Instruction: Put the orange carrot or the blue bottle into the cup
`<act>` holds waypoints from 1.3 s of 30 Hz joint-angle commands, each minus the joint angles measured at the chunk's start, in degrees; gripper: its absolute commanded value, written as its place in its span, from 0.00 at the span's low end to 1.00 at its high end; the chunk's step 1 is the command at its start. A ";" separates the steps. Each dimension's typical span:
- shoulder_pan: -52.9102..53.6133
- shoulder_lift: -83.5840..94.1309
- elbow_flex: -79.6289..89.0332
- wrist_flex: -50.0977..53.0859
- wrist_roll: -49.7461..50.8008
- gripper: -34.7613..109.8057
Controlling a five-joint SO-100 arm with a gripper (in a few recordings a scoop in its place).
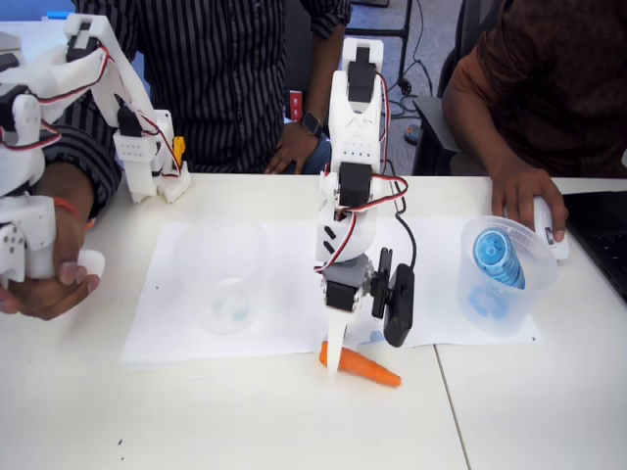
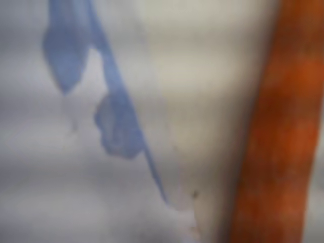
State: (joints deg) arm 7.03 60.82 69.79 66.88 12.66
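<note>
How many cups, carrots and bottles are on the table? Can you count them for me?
Cups: 2, a clear cup and a blue-tinted cup.
Carrots: 1, the orange carrot, lying on the table under the robot's tool.
Bottles: 1, the blue bottle, standing inside the blue-tinted cup.
Total: 4

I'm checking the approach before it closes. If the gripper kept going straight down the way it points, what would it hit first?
Most likely the orange carrot: the gripper points down with its white fingertip at the carrot's thick end, by the edge of the paper sheet. Whether it already touches is unclear, as the wrist view is blurred.
</note>
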 commanded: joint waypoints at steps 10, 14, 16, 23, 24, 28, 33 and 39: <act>1.32 1.14 -11.16 0.70 1.49 0.45; 1.41 -0.44 -12.22 0.97 1.41 0.45; 1.41 -0.88 -12.22 0.97 1.49 0.45; 1.41 -1.14 -12.39 0.97 1.41 0.45; 1.41 -1.14 -12.48 0.97 1.41 0.45; 1.41 -1.14 -12.39 0.97 1.76 0.45; 1.41 -1.14 -12.30 0.97 2.02 0.42; 1.32 -1.14 -12.83 0.88 1.14 0.33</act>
State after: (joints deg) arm 7.21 56.16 63.19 67.06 12.74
